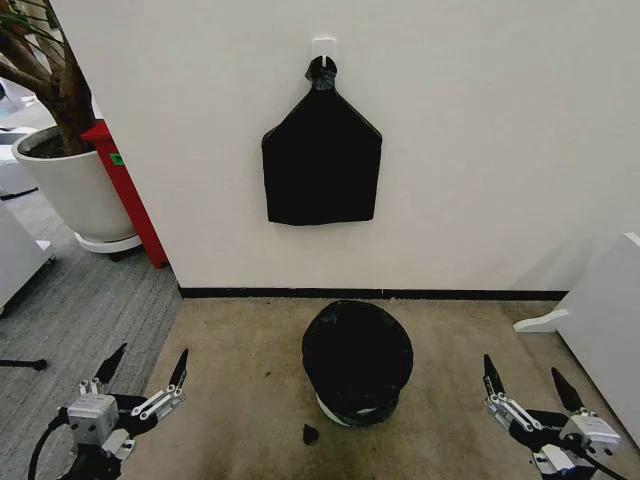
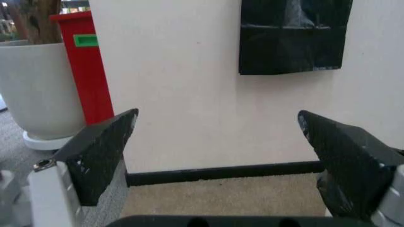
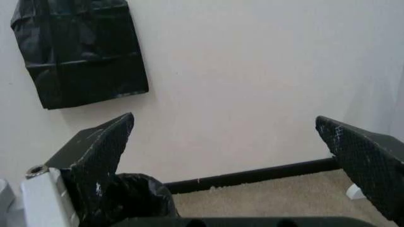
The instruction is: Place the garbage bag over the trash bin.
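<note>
One garbage bag point(image 1: 357, 355) already covers the one trash bin point(image 1: 340, 414), both hands, left point(image 1: 144, 370) at 8 o'clock and right point(image 1: 525, 379) at 4, spread wide and empty.

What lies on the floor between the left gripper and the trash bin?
Mostly bare carpet in the head view; one small black scrap lies between the left gripper and trash bin.

Glossy black garbage bag point(image 1: 357, 355) covers the pale white-green trash bin point(image 1: 345, 414); beige carpet point(image 1: 250, 370), off-white wall point(image 1: 480, 130), red cabinet point(image 1: 125, 190), white plant pot point(image 1: 65, 185).
</note>
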{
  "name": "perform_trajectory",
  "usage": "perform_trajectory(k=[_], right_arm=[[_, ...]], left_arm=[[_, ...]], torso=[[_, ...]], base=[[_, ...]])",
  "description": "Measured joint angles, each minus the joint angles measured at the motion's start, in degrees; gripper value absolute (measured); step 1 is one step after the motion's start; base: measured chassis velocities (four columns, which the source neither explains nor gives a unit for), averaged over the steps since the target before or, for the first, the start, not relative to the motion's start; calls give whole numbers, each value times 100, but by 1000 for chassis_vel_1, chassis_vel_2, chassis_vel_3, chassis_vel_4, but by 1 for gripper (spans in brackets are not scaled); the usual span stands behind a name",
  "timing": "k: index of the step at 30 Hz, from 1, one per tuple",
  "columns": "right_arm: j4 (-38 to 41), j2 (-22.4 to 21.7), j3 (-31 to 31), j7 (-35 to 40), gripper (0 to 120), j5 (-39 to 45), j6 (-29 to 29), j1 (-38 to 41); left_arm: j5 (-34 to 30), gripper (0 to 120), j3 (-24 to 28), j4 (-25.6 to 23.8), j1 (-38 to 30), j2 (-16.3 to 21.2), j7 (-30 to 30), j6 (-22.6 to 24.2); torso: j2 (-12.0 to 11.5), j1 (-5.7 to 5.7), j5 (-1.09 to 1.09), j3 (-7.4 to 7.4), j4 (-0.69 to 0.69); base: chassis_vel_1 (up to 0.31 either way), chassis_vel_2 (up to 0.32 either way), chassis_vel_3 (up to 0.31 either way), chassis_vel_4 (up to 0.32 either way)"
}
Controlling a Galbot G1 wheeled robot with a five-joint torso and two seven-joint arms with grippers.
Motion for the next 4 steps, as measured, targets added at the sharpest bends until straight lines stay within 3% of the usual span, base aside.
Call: perform_trajectory(k=[4], right_arm=[[0, 0, 0, 2, 100, 2, -2, 0]], left_arm=[[-2, 100, 2, 2, -1, 1, -2, 2]], torso=[[0, 0, 0, 0, 0]], base=[[0, 0, 0, 0]])
